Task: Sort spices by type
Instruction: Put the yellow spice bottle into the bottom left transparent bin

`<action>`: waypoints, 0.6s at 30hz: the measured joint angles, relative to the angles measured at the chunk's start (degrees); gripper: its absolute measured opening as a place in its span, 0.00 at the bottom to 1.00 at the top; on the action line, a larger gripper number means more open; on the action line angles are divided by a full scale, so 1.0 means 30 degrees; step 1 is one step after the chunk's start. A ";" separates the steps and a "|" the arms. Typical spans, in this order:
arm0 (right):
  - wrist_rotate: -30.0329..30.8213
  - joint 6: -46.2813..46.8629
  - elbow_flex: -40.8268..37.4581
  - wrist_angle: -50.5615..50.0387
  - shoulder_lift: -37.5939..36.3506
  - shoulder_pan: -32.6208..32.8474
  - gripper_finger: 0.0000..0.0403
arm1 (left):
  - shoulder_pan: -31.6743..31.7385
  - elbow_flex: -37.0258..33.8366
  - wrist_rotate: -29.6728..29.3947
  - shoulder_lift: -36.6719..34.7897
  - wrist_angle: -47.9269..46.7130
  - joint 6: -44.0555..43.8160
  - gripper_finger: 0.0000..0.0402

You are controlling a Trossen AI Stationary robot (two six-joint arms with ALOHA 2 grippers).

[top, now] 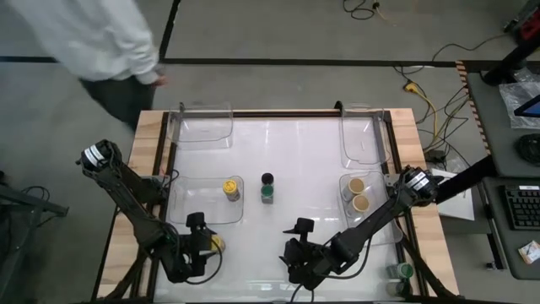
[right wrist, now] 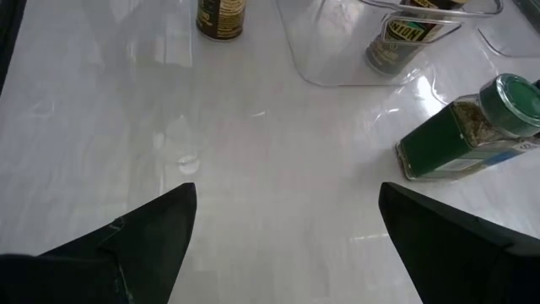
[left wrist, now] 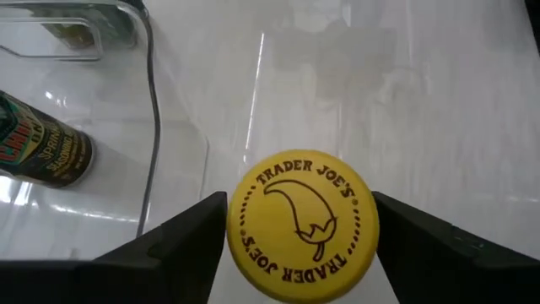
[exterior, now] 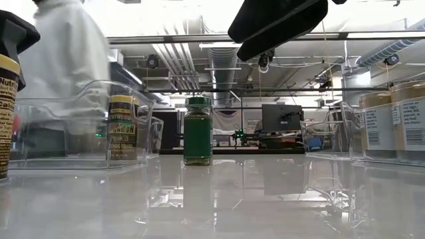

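Left gripper (left wrist: 299, 245) is sitting at the table's (top: 287, 169) near edge, fingers spread either side of a yellow-lidded jar (left wrist: 302, 224); contact cannot be told. Right gripper (top: 295, 241) is hovering near the near edge's middle, fingers spread wide, holding nothing. Farther in, a second yellow-lidded jar (top: 229, 190) is standing in the left clear tray (top: 181, 207). At the table's centre, a green-lidded jar (top: 267, 195) and a black-lidded jar (top: 267, 180) are standing together. Two tan-lidded jars (top: 359, 193) are standing in the right clear tray (top: 344, 187). Beyond the far left corner, a person (top: 93, 42) is standing.
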 joint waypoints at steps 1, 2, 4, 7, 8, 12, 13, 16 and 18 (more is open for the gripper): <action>0.0000 0.0002 0.0000 0.0007 0.0000 0.0000 0.90 | 0.0000 -0.0089 -0.0031 0.0000 0.0110 -0.0002 0.65; 0.0000 0.0002 0.0000 0.0007 0.0000 0.0000 0.90 | 0.0005 -0.0181 -0.0033 0.0000 0.0156 -0.0009 0.63; 0.0000 0.0002 0.0000 0.0003 0.0000 0.0000 0.90 | 0.0003 -0.0334 -0.0033 0.0000 0.0293 -0.0094 0.61; 0.0000 0.0002 0.0000 0.0007 0.0000 0.0000 0.90 | 0.0000 -0.0464 -0.0054 0.0000 0.0399 -0.0144 0.58; 0.0000 0.0002 0.0000 0.0007 0.0000 0.0000 0.90 | 0.0000 -0.0471 -0.0065 -0.0003 0.0420 -0.0144 0.57; 0.0003 0.0002 0.0000 0.0004 0.0000 0.0000 0.90 | 0.0011 -0.0414 -0.0058 -0.0007 0.0375 -0.0144 0.55; 0.0007 0.0002 0.0000 0.0001 0.0000 0.0000 0.90 | 0.0022 -0.0347 -0.0022 0.0000 0.0352 -0.0153 0.55; 0.0007 0.0002 0.0000 0.0004 0.0000 0.0000 0.90 | 0.0022 0.0134 -0.0004 0.0000 0.0292 -0.0104 0.55; 0.0007 0.0002 0.0000 0.0007 0.0000 0.0000 0.90 | 0.0022 0.0660 -0.0011 0.0000 0.0208 0.0010 0.55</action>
